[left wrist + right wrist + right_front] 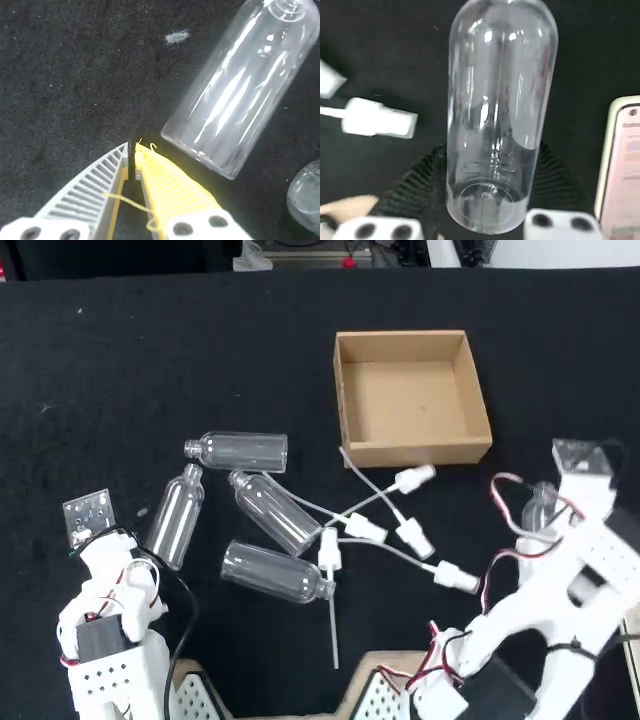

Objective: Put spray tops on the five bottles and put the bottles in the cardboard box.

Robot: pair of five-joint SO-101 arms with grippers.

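Bright, even light falls from above onto the black cloth point(150, 360); shadows on it are faint; white glare streaks run along the clear bottle point(500, 115) and along a lying bottle point(235, 95).

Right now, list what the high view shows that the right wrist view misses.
High view only: the box, four loose bottles lying down, and the left arm. Right wrist view only: the held bottle close up, its base seated in the right pincer, plus a pale-rimmed object I can't identify. Both: the held bottle and spray tops.
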